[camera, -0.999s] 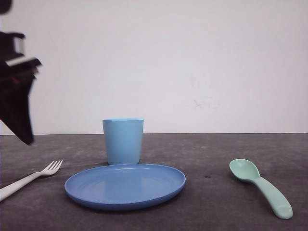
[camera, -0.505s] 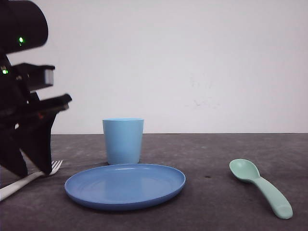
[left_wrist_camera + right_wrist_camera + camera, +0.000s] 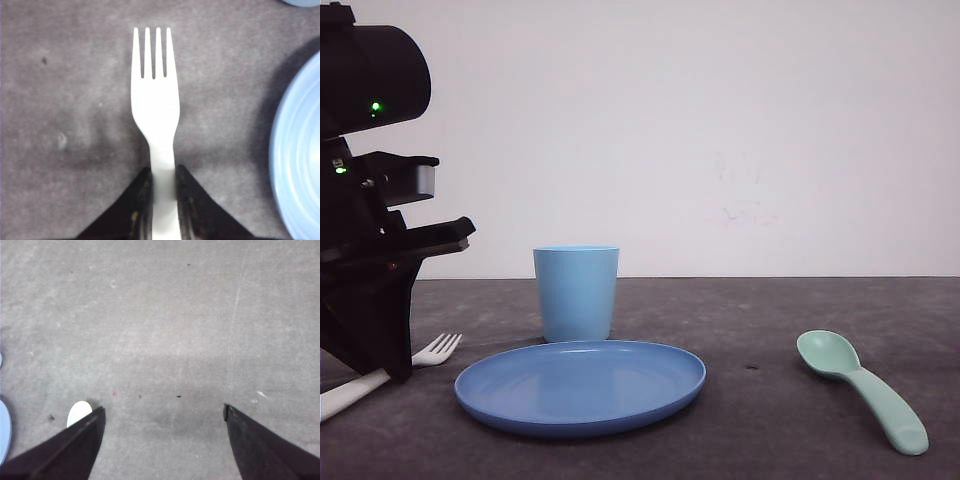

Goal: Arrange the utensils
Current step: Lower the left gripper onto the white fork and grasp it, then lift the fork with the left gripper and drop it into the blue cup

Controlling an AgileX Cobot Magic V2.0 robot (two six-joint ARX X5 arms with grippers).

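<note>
One white fork [image 3: 155,105], tines pointing away from the left tool [image 3: 163,200] pinching its handle, one green spoon [image 3: 863,388], bowl toward the far wall, right tool [image 3: 162,440] spread wide

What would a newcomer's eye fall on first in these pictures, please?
Most striking is the big black left claw at the table's left edge, closed on the handle of the white fork. Next come the blue plate at centre with the light blue cup behind it, and the mint-green spoon lying at the right.

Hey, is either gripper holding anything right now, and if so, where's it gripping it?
The left gripper is closed on the fork at its handle, just below the neck. The right gripper is open, holding nothing.
</note>
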